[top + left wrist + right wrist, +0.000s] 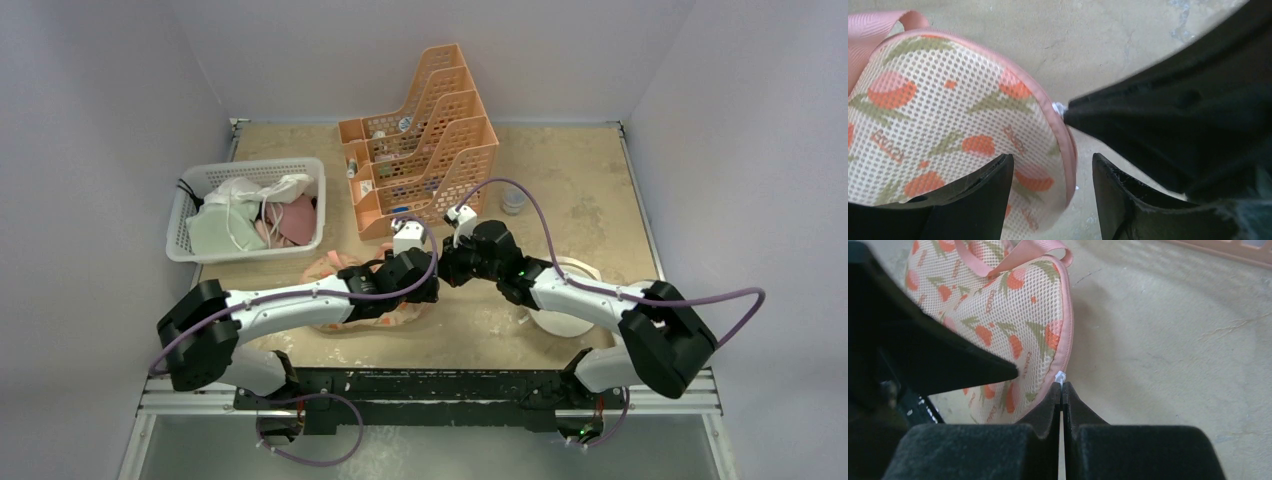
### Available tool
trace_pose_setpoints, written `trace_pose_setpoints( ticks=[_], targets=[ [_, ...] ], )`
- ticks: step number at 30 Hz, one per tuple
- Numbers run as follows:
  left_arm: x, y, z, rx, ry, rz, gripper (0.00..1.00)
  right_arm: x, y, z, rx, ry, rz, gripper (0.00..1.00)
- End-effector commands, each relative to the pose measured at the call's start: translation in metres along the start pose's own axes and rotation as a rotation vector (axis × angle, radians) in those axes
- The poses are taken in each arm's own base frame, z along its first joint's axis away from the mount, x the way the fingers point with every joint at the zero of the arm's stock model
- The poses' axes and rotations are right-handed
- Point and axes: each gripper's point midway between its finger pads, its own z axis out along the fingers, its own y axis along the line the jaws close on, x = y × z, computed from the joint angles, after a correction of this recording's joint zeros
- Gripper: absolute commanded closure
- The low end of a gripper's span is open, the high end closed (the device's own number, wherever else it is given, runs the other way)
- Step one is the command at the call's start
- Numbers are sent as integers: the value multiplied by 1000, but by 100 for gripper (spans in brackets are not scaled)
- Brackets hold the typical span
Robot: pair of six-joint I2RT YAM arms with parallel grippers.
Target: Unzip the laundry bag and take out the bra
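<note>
The laundry bag (335,268), peach mesh with a red-orange floral print and pink trim, lies on the table under my left arm. In the left wrist view my left gripper (1052,157) is open, its fingers straddling the trimmed edge of the bag (938,120). My right gripper (1061,385) is shut on the small white zipper pull (1060,375) at the edge of the bag (998,310). That pull also shows in the left wrist view (1058,107). In the top view both grippers, left (428,283) and right (447,268), meet at the bag's right end. The bra is hidden.
An orange file organiser (420,140) stands at the back centre. A white basket (185,215) with white, pale-green and pinkish clothes sits at the left. A round white pouch (572,322) lies under my right arm. A small jar (512,200) stands right of the organiser.
</note>
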Motion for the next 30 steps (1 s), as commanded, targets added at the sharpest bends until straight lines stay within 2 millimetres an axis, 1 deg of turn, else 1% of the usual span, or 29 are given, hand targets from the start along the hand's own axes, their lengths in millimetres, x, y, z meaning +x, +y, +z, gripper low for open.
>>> trace_pose_setpoints(
  ticks=[1, 3, 4, 8, 10, 13, 14, 17, 21, 25, 28, 30],
  targets=[
    [-15, -17, 9, -6, -18, 55, 41, -17, 23, -15, -114, -99, 6, 100],
    [-16, -19, 14, -15, -13, 68, 42, -14, 25, -14, -126, -99, 28, 100],
    [-14, -17, 17, -27, -10, 74, 46, -13, 24, -13, -121, -95, 33, 100],
    [-8, -9, 21, -60, 7, 114, 70, -9, 18, -13, -93, -91, 61, 100],
    [-7, -9, 20, -57, 18, 145, 82, -8, 15, -15, -74, -98, 59, 100],
    [-3, -11, 20, -46, 52, 194, 98, -6, 5, -19, -15, -89, 42, 100],
    [-1, -11, 21, -44, 60, 204, 100, -5, 0, -20, 11, -88, 40, 100],
    [6, -17, 21, -5, 77, 213, 100, -1, -14, -26, 72, -98, 46, 100],
    [22, -39, 18, 91, 102, 252, 100, -2, -30, -31, 115, -121, 64, 100],
    [40, -61, 10, 139, 122, 328, 100, -11, -45, -34, 134, -161, 88, 100],
    [53, -65, 8, 160, 152, 354, 100, -21, -53, -33, 146, -184, 83, 100],
    [60, -61, 7, 156, 175, 363, 100, -24, -59, -32, 168, -188, 74, 100]
  ],
)
